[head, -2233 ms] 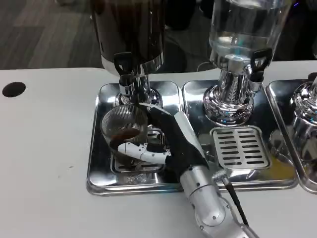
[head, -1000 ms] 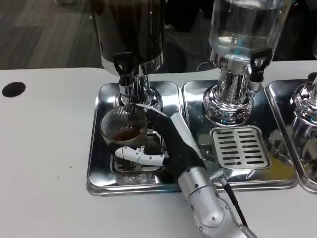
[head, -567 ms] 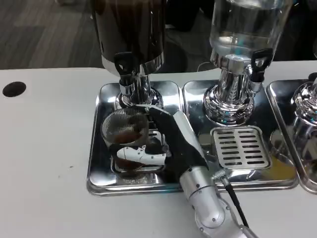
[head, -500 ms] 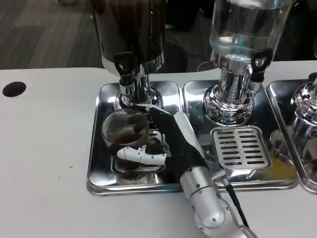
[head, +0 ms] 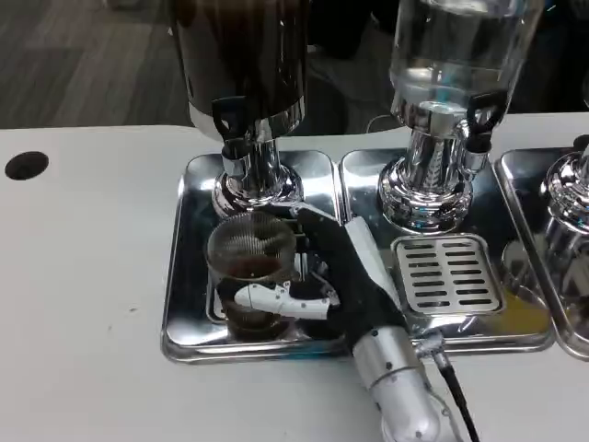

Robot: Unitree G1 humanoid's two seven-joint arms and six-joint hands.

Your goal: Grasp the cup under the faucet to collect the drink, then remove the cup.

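Cup [head: 250, 267] of clear ribbed material, probably thin plastic or glass, stands on the left drip tray [head: 184, 276], a little forward of the dark dispenser's faucet [head: 236, 152]. Dark drink fills roughly its lower part; the rest is air. Right robot hand [head: 317, 281] is wrapped about the cup from its right side: a white finger [head: 267, 299] lies across the near wall low down, the black palm sits against the right wall, other fingers go round behind where I cannot see them.

Handling judgement:
- Light load, partly filled. Weight is low in the cup, so it should sit steady if kept upright.
- If plastic, the wall will flex; a hard squeeze would narrow the mouth and push liquid up. If glass, stiff but breakable against the steel tray.
- Ribbing gives some purchase, though any splash on the outside would make it slick. Cannot tell whether the outside is wet.
- Best hold: mid to lower body, around the liquid line, as the hand has it now. Higher up near the rim the wall is weakest.
- Open top, so any tilt or jerk spills. Lift straight, clear the tray lip, move level to the white table [head: 83, 276].

Clear dispenser [head: 442, 120] and its grated tray [head: 448, 274] stand just right of the hand.
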